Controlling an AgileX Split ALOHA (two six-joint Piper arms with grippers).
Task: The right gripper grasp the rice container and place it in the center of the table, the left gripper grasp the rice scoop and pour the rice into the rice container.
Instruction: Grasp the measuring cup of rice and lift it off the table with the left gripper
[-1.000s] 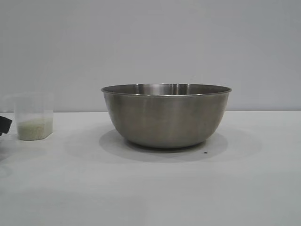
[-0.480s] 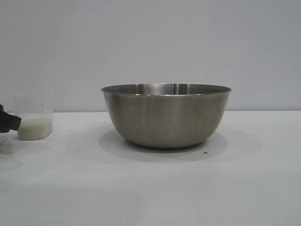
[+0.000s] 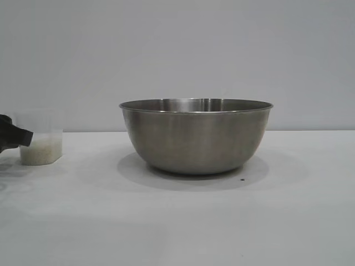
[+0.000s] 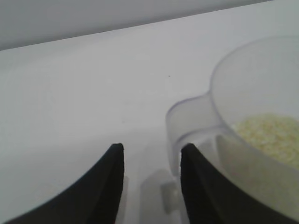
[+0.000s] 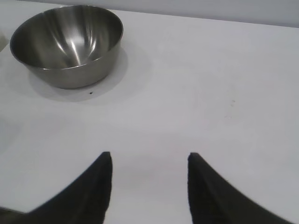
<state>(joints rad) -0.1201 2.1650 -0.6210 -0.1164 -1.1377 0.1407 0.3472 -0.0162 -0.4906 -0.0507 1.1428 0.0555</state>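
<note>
The big steel bowl [image 3: 196,136] is seen standing in the middle of the tabletop [image 3: 177,221], so that part of the job looks done. Well off to the left of the bowl, the small plastic cup [image 3: 40,145] is seen standing upright, with a low heap of white rice [image 3: 41,154] inside it. The left gripper [image 4: 152,163] is held partly open at the side of the cup away from the bowl, and the cup's loop handle [image 4: 180,126] is seen just at one finger, not yet pinched. The right gripper [image 5: 149,168] is held open and empty, far from the bowl. If the handle is missed or pushed by that finger, the light cup could be tipped and rice spilled. If it is pinched loosely, the cup could be dropped on the way to the bowl.
</note>
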